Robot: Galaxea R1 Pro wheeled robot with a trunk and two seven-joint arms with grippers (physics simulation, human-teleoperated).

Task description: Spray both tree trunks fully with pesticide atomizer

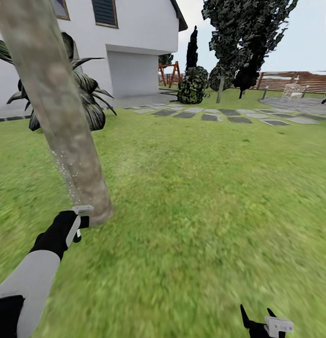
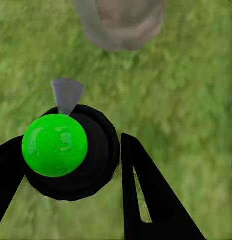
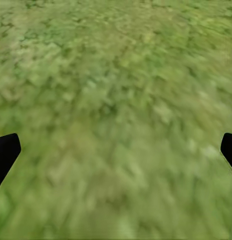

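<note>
We judge the task to be partway through. The pesticide atomizer (image 2: pixel 70 152) is off the floor and in our left gripper (image 1: pixel 78 224), held low and just beside the base of the near tree trunk (image 1: pixel 55 108) at the left of the head view. A faint scatter of pale droplets (image 1: pixel 66 171) hangs along the near side of that trunk, so spraying of this first tree looks underway. We cannot tell how much of its bark is covered. The second tree (image 1: pixel 249 37) stands far off to the right, beyond the stepping stones (image 1: pixel 214 115), and its trunk (image 1: pixel 221 89) shows no sign of spray from here; that one appears to be left.

In the left wrist view the gripper is clenched on the atomizer: a black finger (image 2: pixel 146 195) lies against the round black body, and its cap (image 2: pixel 54 145) shows bright green from this angle. The right gripper (image 1: pixel 261 324) hangs near the grass (image 1: pixel 205 211), spread wide and grasping nothing, its tips at the edges of its own wrist view.
</note>
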